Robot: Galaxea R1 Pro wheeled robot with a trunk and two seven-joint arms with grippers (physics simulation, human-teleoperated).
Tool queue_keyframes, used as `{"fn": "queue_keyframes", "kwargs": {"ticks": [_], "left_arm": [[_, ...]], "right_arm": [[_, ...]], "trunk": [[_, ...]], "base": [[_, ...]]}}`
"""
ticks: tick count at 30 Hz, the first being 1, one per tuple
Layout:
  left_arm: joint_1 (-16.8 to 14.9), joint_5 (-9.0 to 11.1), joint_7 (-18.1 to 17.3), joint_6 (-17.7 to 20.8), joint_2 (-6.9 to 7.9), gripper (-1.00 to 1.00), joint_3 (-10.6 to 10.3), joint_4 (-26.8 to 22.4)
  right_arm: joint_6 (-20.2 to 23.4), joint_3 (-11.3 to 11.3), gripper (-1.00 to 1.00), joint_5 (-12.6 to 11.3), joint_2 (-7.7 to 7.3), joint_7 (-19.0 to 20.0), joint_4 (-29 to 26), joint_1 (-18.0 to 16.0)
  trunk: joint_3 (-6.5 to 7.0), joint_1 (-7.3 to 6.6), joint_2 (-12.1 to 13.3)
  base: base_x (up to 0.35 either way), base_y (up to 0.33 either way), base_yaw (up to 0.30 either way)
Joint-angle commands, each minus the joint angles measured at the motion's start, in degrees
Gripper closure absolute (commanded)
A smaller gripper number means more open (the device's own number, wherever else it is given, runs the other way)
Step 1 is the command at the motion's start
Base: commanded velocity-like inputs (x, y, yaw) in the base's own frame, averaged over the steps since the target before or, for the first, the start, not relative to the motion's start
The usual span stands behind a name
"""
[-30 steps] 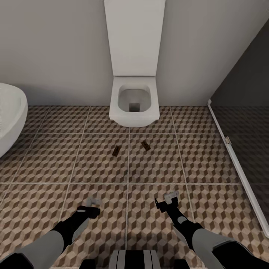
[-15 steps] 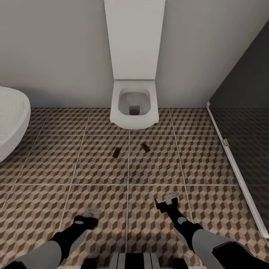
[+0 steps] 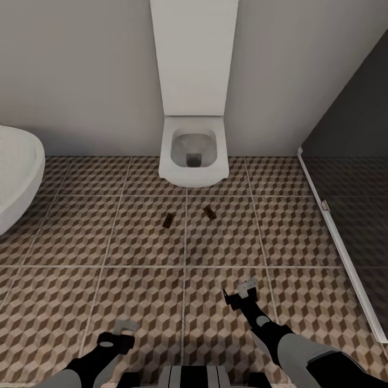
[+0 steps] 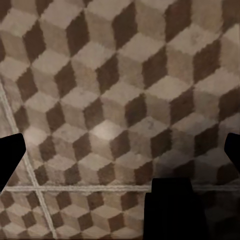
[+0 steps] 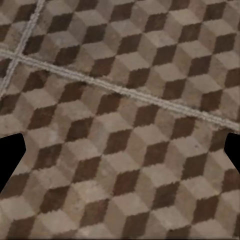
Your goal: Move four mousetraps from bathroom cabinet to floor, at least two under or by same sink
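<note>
Lying apart on the cube-patterned brown and beige tiled bathroom floor (image 3: 70, 291), two small flat brown wooden mousetraps (image 3: 168, 220) (image 3: 209, 212) are seen from the head just in front of the white toilet bowl (image 3: 193, 151), well ahead of the left gripper (image 3: 123, 326) and right gripper (image 3: 242, 288), both held empty. Through each wrist camera, dark fingertips (image 4: 10, 160) (image 5: 10, 157) are shown spread wide over bare tiles.

Cube-patterned bathroom floor (image 5: 125, 150) tiles crossed by pale grout lines (image 5: 125, 92); dark fingertips (image 5: 10, 160) sit wide apart at both edges.
</note>
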Motion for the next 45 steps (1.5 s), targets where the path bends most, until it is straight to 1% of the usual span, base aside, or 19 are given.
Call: {"fn": "queue_keyframes", "kwargs": {"ticks": [1, 29, 45], "left_arm": [[0.1, 0.4, 0.4, 0.2, 0.06, -1.00, -0.5, -0.2], [0.6, 0.5, 0.4, 0.3, -0.28, -1.00, -0.3, -0.3], [0.6, 0.5, 0.4, 0.3, -0.28, -1.00, -0.4, -0.3]], "right_arm": [[-0.1, 0.1, -1.00, 0.4, 0.01, -0.3, 0.1, 0.1], [-0.1, 0.0, -1.00, 0.4, -0.07, -0.3, 0.1, 0.5], [-0.1, 0.0, -1.00, 0.4, -0.07, -0.3, 0.1, 0.5]], "trunk": [[-0.03, 0.00, 0.0], [-0.03, 0.00, 0.0], [2.85, -3.52, 6.4]], "base": [[0.000, 0.000, 0.000], [0.000, 0.000, 0.000], [0.000, 0.000, 0.000]]}}
